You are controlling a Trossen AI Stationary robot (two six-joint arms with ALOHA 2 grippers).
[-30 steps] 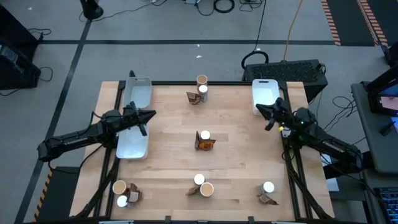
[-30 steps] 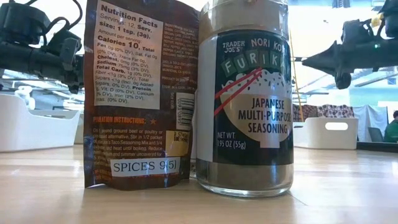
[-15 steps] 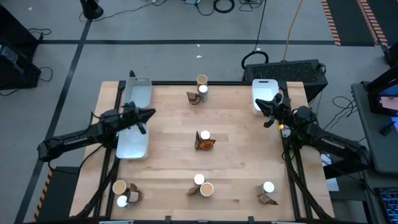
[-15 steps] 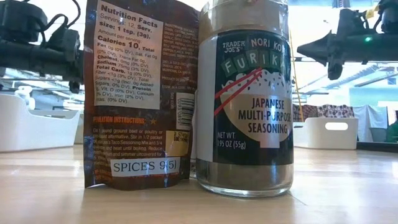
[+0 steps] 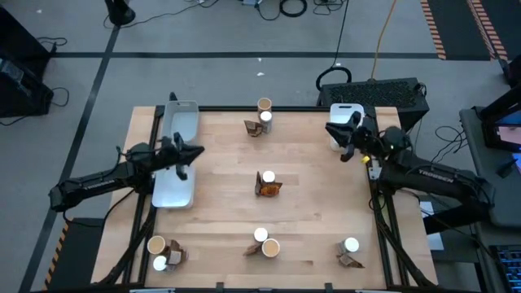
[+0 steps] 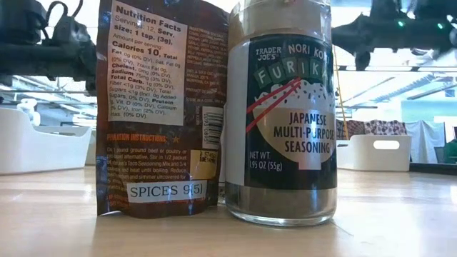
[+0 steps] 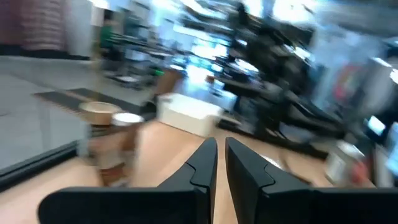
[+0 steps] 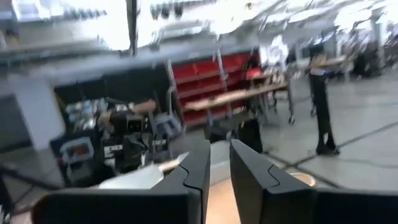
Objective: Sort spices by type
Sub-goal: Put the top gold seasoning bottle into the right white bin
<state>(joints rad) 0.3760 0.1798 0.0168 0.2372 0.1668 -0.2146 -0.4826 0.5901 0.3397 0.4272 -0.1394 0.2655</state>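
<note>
Right claw (image 5: 335, 133) nearly closed, empty, over white tray (image 5: 352, 114), left claw (image 5: 194, 151) closed, empty

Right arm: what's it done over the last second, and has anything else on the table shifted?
The right gripper has swung from the table's right edge toward the far side and now sits over the right white tray, holding nothing. The left gripper stayed by the left white tray, fingers nearly together and empty. The jars and packets, including the centre jar, lie where they were.
</note>
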